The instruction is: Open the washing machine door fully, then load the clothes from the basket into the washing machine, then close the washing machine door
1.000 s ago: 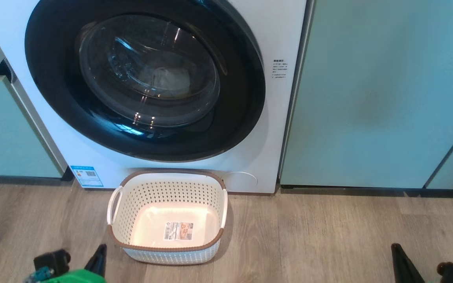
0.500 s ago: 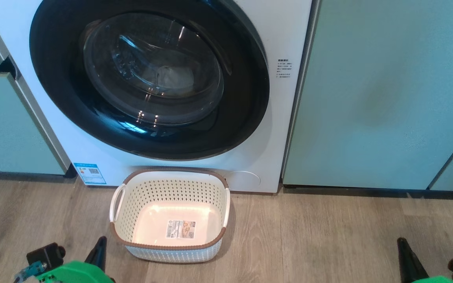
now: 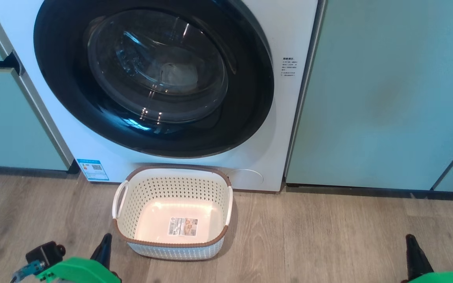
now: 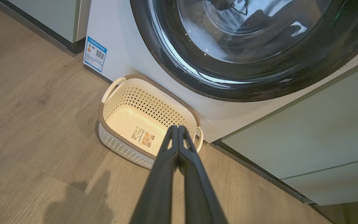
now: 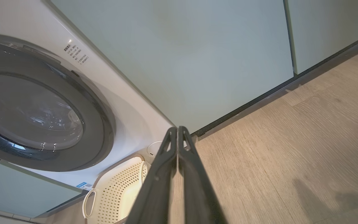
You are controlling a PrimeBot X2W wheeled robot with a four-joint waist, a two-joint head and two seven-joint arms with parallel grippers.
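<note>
The left hand, clenched and empty, hangs just beside the empty basket, the right hand, likewise clenched, well apart; the washing machine door, seemingly shut, stands up ahead, nearer the left

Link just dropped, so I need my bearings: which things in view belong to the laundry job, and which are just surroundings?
Job:
washing machine
washing machine door, shut
basket, empty, in front of the machine
clothes, probably: the pale heap behind the door glass

Surroundings:
pale green cabinets
wood floor
blue label on the machine's lower corner
</note>
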